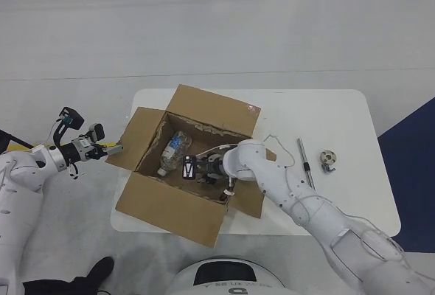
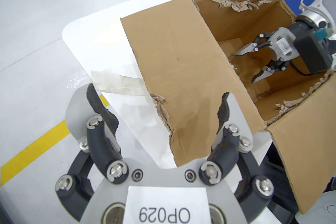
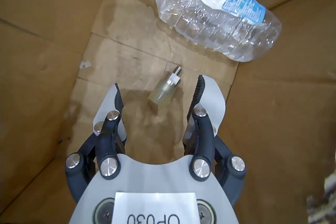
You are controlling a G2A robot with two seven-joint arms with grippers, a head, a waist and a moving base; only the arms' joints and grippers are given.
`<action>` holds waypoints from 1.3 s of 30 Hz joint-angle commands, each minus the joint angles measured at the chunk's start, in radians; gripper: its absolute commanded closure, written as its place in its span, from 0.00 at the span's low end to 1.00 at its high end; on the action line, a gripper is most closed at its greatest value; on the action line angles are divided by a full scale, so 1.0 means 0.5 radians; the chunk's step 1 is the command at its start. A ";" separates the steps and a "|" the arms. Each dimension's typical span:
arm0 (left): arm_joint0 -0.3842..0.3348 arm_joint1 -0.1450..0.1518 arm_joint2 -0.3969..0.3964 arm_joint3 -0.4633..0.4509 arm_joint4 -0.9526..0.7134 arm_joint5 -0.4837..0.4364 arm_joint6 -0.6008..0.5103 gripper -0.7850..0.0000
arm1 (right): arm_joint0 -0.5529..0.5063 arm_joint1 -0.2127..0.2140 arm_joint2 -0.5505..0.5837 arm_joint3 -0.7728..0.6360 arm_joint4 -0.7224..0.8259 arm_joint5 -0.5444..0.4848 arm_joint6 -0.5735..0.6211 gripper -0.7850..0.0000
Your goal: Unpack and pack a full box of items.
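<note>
The left arm (image 1: pixel 18 177) stretches in from outside the tabletop's (image 1: pixel 335 118) left edge, forearm roughly level. Its wrist ends just short of that edge. The left gripper (image 2: pixel 157 93) points inward over the edge with its two dark-padded fingers (image 2: pixel 101 109) spread wide and holding nothing. The right arm (image 1: pixel 313 214) comes from the near right corner, bends at the elbow and runs across toward the left half. The right gripper (image 3: pixel 157 82) tilts downward, jaws apart and empty.
</note>
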 commanded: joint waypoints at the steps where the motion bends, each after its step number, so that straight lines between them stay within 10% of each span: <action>1: 0.000 0.000 0.000 0.000 0.000 0.000 0.000 0.00 | -0.018 0.008 0.021 -0.060 0.053 -0.013 0.112 0.37; 9: 0.000 0.000 0.000 0.000 0.000 0.000 0.000 0.00 | 0.081 -0.050 -0.047 0.020 0.199 0.126 0.303 0.26; 12: 0.000 0.000 0.000 0.000 0.000 0.000 0.000 0.00 | 0.142 -0.088 -0.097 0.119 0.282 0.119 0.309 0.00; 28: 0.000 0.000 0.000 0.000 0.000 0.000 0.000 0.00 | 0.170 -0.129 -0.121 0.247 0.322 0.297 0.272 0.00; 34: 0.000 0.000 0.000 0.000 0.000 0.000 0.000 0.00 | 0.228 -0.200 -0.199 0.369 0.408 0.419 0.356 0.51; 39: 0.000 0.000 0.000 0.000 0.000 0.000 0.000 0.00 | 0.280 -0.258 -0.263 0.479 0.474 0.442 0.408 0.55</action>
